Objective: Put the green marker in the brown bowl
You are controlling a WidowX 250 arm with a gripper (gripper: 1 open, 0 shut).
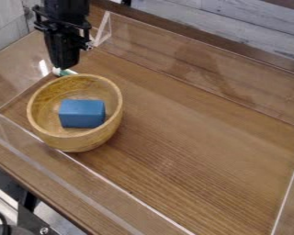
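The green marker [62, 71] lies on the wooden table just behind the brown bowl's far-left rim; only a small green and white bit of it shows. My black gripper [63, 62] hangs straight down over it, fingertips at or just above the marker and covering most of it. The fingers look close together, but I cannot make out whether they are open or shut, or whether they touch the marker. The brown bowl [76, 139] sits at the front left of the table.
A blue rectangular block [82, 111] lies inside the bowl. Low clear plastic walls [175, 197] run around the table's edges. The bare wooden tabletop [198, 110] stretches to the right of the bowl.
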